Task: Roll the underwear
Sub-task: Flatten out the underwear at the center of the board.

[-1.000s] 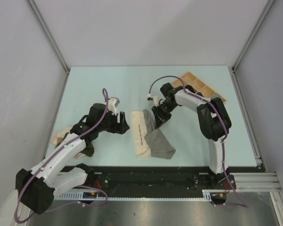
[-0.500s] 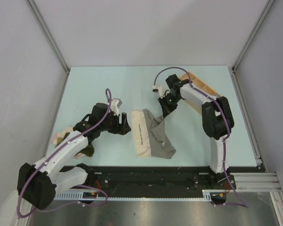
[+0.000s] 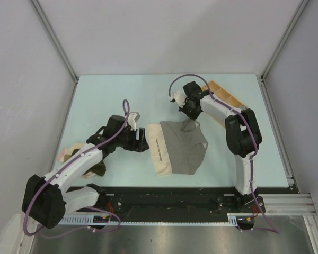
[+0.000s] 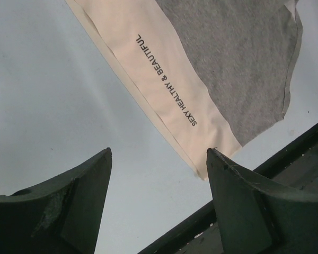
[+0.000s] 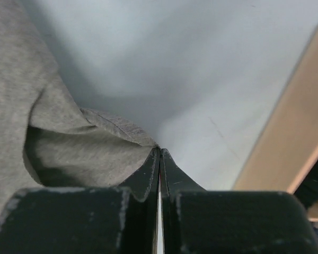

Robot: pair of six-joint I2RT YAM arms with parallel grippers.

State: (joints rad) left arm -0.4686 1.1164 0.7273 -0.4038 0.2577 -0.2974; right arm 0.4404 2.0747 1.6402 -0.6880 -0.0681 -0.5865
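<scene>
Grey cotton underwear with cream waistband [image 3: 185, 151]: far corner pinched in closed right gripper [image 5: 159, 152]; left gripper [image 4: 159, 151] open, empty, just beside

grey underwear [image 3: 184, 151] | cream waistband | flat on table [image 3: 122, 95] | far corner lifted

You have the grey cloth underwear with a cream waistband [image 3: 183, 151] lying on the pale blue table [image 3: 122, 95], centre. The light wooden compartment tray [image 3: 229, 98] sits at its 1 o'clock. The heap of pink-beige and olive cloth underwear [image 3: 69, 154] lies at its 9 o'clock, under the left arm [image 3: 79, 164].
</scene>
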